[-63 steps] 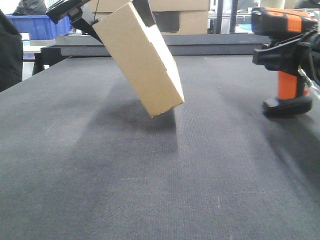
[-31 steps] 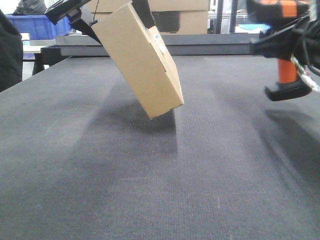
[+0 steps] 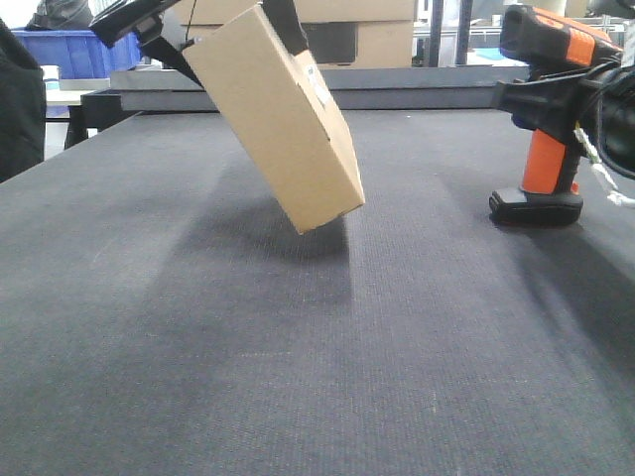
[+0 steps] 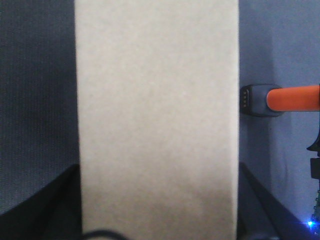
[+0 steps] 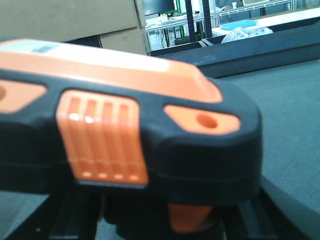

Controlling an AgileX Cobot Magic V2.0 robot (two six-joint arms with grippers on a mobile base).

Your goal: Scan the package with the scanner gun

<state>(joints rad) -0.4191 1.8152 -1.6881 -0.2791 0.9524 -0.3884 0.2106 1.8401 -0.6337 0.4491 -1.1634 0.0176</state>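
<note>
One package (image 3: pixel 283 124), one scanner gun (image 3: pixel 543 159) and two grippers are in view. The package hangs tilted in the upper left of the front view, its lower corner clear of the table (image 3: pixel 298 377) with a shadow under it. A small white label (image 3: pixel 319 87) shows on its narrow side. The left gripper (image 3: pixel 228 40) is clamped on the package's upper end, one black finger on each narrow side. In the left wrist view the plain brown face fills the middle of the frame, with dark fingers (image 4: pixel 50 200) at the bottom corners.

The scanner gun stands at the right edge of the front view, well apart from the package, head up and black base low over the table; I cannot tell if the base touches. The right gripper (image 3: pixel 556 94) is closed around it where the head meets the orange handle.

The table is covered in dark grey woven matting. Behind it, two stacked cardboard boxes (image 3: pixel 382 40) sit at top centre and one blue crate (image 3: pixel 60 52) at upper left
</note>
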